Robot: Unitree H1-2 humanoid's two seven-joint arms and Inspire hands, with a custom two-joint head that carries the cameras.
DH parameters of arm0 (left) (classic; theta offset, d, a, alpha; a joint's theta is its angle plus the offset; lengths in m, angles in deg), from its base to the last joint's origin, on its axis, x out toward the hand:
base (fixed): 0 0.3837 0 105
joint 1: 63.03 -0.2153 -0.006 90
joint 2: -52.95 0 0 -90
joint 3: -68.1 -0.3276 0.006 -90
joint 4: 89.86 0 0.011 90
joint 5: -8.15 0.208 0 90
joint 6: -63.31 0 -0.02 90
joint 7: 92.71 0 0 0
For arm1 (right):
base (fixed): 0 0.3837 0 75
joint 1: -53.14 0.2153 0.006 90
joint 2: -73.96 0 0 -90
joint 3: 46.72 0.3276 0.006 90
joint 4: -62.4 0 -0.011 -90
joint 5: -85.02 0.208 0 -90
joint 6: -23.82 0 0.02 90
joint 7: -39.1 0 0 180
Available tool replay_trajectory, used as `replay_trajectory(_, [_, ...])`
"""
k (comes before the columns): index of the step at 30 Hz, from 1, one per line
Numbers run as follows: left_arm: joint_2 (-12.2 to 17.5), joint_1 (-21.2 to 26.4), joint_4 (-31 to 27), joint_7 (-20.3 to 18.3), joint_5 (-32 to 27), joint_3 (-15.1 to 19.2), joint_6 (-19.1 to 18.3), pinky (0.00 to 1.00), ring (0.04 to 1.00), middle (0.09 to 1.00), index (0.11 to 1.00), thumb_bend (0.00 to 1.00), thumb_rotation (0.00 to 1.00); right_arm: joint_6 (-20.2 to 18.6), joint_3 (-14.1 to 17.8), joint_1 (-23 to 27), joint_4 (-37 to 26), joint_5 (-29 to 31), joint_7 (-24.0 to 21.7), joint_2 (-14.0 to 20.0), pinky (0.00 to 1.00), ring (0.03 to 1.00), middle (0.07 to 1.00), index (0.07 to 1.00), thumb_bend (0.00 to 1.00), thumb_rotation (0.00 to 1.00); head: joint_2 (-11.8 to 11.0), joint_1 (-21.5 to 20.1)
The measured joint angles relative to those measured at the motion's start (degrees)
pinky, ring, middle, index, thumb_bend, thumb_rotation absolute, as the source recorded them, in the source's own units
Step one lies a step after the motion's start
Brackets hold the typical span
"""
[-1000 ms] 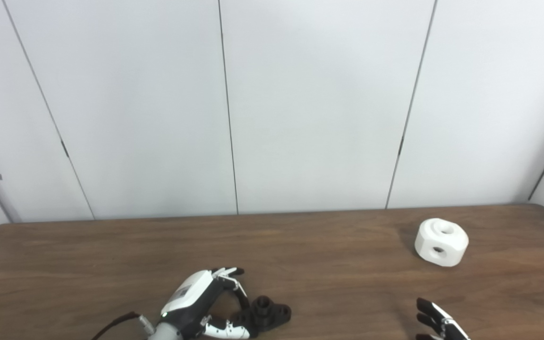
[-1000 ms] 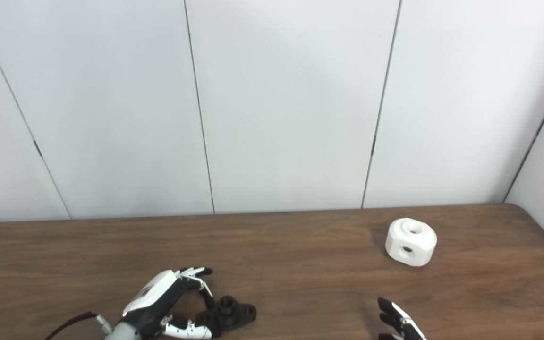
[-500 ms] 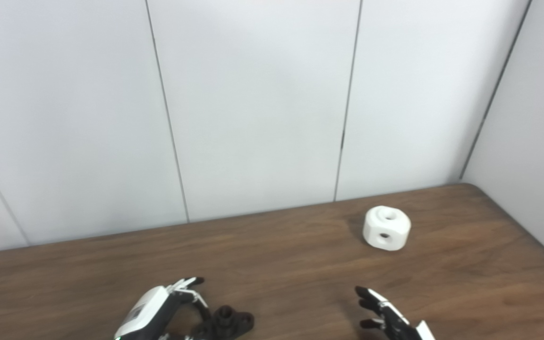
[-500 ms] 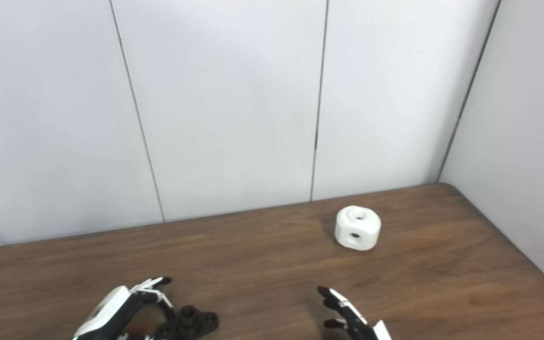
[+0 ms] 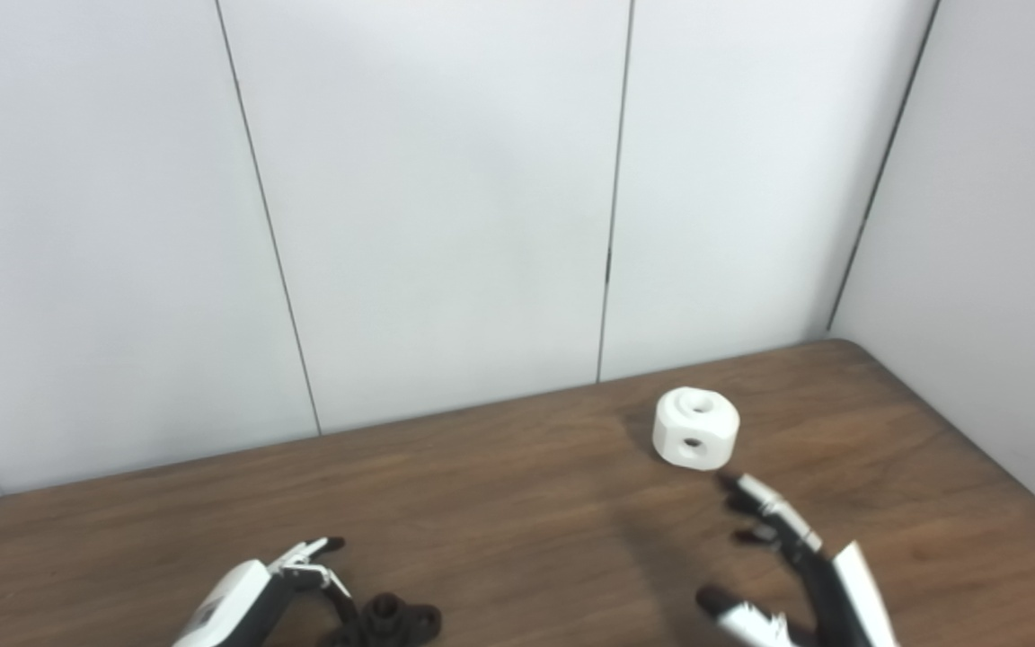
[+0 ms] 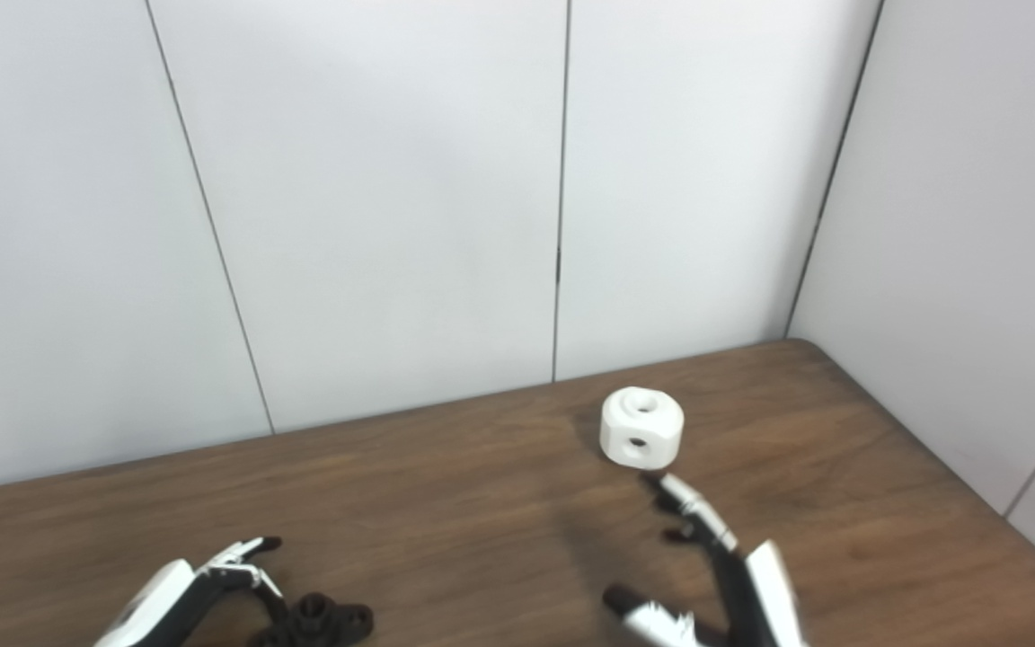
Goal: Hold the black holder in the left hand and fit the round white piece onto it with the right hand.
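The round white piece [image 5: 695, 428] sits on the wooden table [image 5: 499, 485] towards the back right, one hole facing up and one facing me. My right hand [image 5: 796, 575] is open with fingers spread, its longest fingertip just short of the piece's near side and apart from it. At the bottom left lies the black holder [image 5: 389, 622], flat on the table. My left hand [image 5: 248, 600] holds its fingers part open by the holder's left end; the thumb is cut off by the picture's lower edge.
White wall panels [image 5: 446, 225] stand right behind the table, and a side wall [image 5: 1003, 270] closes off the right. The table's rounded back right corner [image 5: 841, 346] lies close to the white piece. Bare wood separates the two hands.
The camera has swung to the right. My right hand has come up and forward, from the bottom edge to just before the white piece. Left hand and holder keep their places.
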Motion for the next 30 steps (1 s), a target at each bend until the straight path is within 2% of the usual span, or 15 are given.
replay_trajectory(3, [0.22, 0.46, 1.94, 0.52, -0.3, 0.29, 2.41, 0.95, 0.957, 0.927, 0.479, 0.51, 0.04, -5.11, 2.41, 4.48, -0.01, -6.11, 1.25, -0.47, 0.66, 0.808, 0.853, 0.871, 0.77, 0.73, -0.53, -0.97])
replay_trajectory(6, [0.21, 0.86, 2.94, 0.55, -0.63, 0.31, 3.85, 0.96, 0.957, 0.928, 0.478, 0.51, 0.04, -9.89, 4.6, 9.57, 0.54, -10.21, 2.66, -3.07, 0.69, 0.834, 0.881, 0.903, 0.78, 0.69, -1.58, -2.55])
replay_trajectory(11, [0.22, 1.36, 4.3, 0.63, -0.76, 0.47, 5.24, 0.97, 0.954, 0.922, 0.478, 0.51, 0.04, -14.19, 6.25, 13.89, 6.25, -14.75, 3.65, -3.08, 0.76, 0.87, 0.902, 0.924, 0.84, 0.69, -2.82, -4.13])
replay_trajectory(14, [0.24, 1.36, 5.08, 0.93, -0.75, 0.84, 6.03, 0.95, 0.953, 0.922, 0.478, 0.51, 0.04, -16.53, 7.18, 15.25, 8.31, -15.31, 3.7, -2.89, 0.75, 0.872, 0.915, 0.929, 0.84, 0.68, -3.34, -5.1])
replay_trajectory(20, [0.26, 1.96, 6.0, 1.52, -0.62, 1.22, 6.91, 0.95, 0.947, 0.918, 0.477, 0.51, 0.04, -20.53, 9.28, 21.53, 14.45, -15.08, 4.9, -1.3, 0.65, 0.833, 0.92, 0.928, 0.91, 0.67, -3.78, -6.07])
replay_trajectory(25, [0.19, 2.08, 6.72, 1.67, -0.64, 1.13, 7.2, 0.99, 0.951, 0.921, 0.477, 0.51, 0.04, -21.47, 9.37, 25.37, 18.47, -13.61, 5.22, -0.08, 0.65, 0.849, 0.934, 0.942, 0.93, 0.64, -3.96, -7.3])
replay_trajectory(30, [0.19, 2.14, 7.42, 1.85, -0.8, 1.13, 7.8, 1.0, 0.952, 0.923, 0.477, 0.51, 0.04, -21.53, 9.43, 26.34, 23.58, -9.9, 4.47, 2.76, 0.66, 0.858, 0.944, 0.952, 0.92, 0.61, -3.96, -7.83])
